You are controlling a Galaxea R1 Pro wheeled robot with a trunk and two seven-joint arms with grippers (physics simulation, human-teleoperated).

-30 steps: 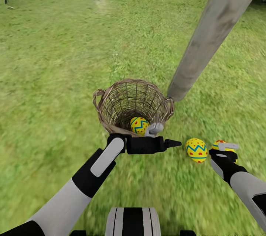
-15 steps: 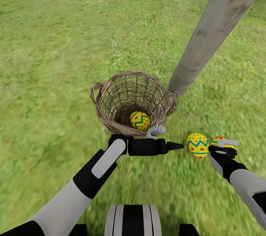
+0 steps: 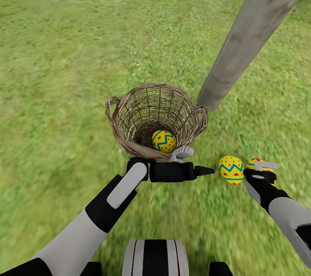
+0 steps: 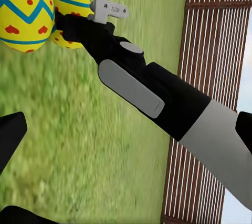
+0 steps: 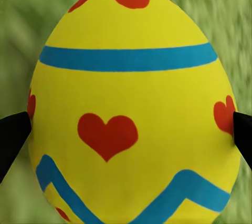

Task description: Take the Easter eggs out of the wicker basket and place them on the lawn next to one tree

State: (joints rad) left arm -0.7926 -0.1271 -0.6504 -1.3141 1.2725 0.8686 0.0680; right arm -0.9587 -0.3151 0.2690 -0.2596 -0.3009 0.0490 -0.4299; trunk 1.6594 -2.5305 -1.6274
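Note:
The wicker basket (image 3: 129, 114) stands upright on the lawn (image 3: 65, 73) with one Easter egg (image 3: 164, 141) in its bottom. My left gripper (image 3: 202, 160) hangs open and empty just outside the basket's near rim, pointing toward the other eggs. A second egg (image 3: 230, 169) (image 4: 23, 16) lies on the grass near the foot of the tree (image 3: 250, 38). Just beside it is the third egg (image 3: 252, 164) (image 5: 131, 77) (image 4: 71, 11), with my right gripper (image 3: 261, 171) shut on it; black fingertips (image 5: 13, 134) press both its sides.
The pale grey trunk rises just behind the basket's far right rim. A brown slatted fence (image 4: 215, 34) shows behind my right arm (image 4: 157, 92). Open grass stretches to the left and beyond the basket.
The head camera shifted a little between one second and half a second ago. Since then nothing has moved: both grippers and all three eggs stay where they were.

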